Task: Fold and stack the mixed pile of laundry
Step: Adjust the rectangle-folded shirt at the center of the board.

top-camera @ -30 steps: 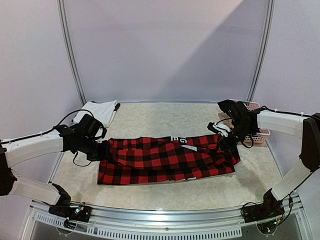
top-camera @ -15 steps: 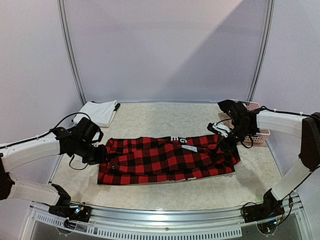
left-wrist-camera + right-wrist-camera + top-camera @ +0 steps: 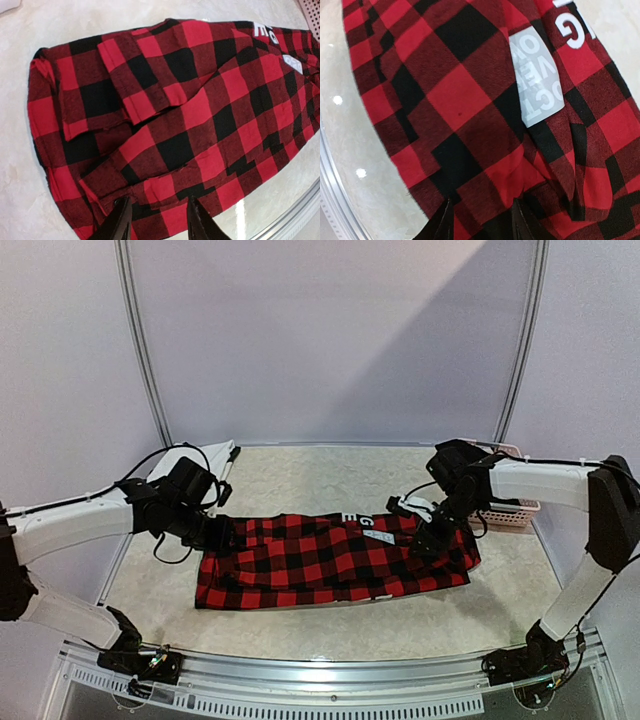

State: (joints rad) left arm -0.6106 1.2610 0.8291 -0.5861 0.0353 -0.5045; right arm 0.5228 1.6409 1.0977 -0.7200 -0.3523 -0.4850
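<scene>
The red-and-black checked flannel garment (image 3: 330,560) lies flat in the middle of the worktop (image 3: 330,625) as a long band running from 9 o'clock to 3 o'clock. It is already doubled once along its length. The next fold is probably end to end.

The left gripper (image 3: 215,535) is at the 9 o'clock end with its fingers parted over the cloth and holding nothing. The right gripper (image 3: 425,540) is low over the 3 o'clock end. Its fingers are parted above the cloth, with nothing between them.

To do this well, each gripper should take all the layers at its own corner, lift only a little, and carry one end over the other with the edges matching.

The folded white cloth (image 3: 195,465) waits at 10 o'clock, and the pink basket (image 3: 515,510) stands just beyond the 3 o'clock end
</scene>
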